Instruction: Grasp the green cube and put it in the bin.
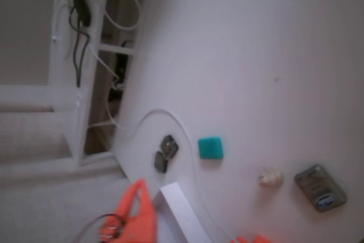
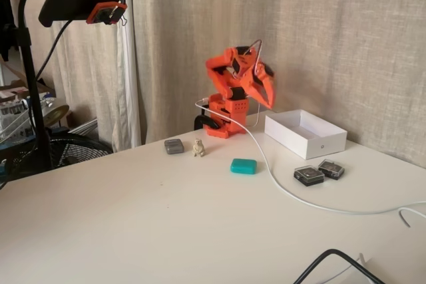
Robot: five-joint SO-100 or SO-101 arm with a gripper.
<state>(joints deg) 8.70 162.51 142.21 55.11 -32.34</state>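
The green cube [image 1: 210, 147] [image 2: 243, 165] lies flat on the white table, in the open, with nothing touching it. The white bin [image 2: 299, 143] stands at the back right of the table, and one of its corners [image 1: 179, 209] shows low in a fixed view. The orange arm is folded up at the back, and my gripper [image 2: 261, 98] hangs in the air above and left of the bin, well behind the cube. Its fingers look apart and hold nothing. One orange finger [image 1: 136, 211] pokes in from the bottom edge.
Two dark grey pieces [image 2: 309, 175] [image 2: 331, 168] lie right of the cube. A grey device [image 2: 174, 145] and a small beige figure [image 2: 198, 147] sit to its left. A white cable [image 2: 279, 184] crosses the table. A white shelf frame [image 1: 74, 83] stands beyond the table edge.
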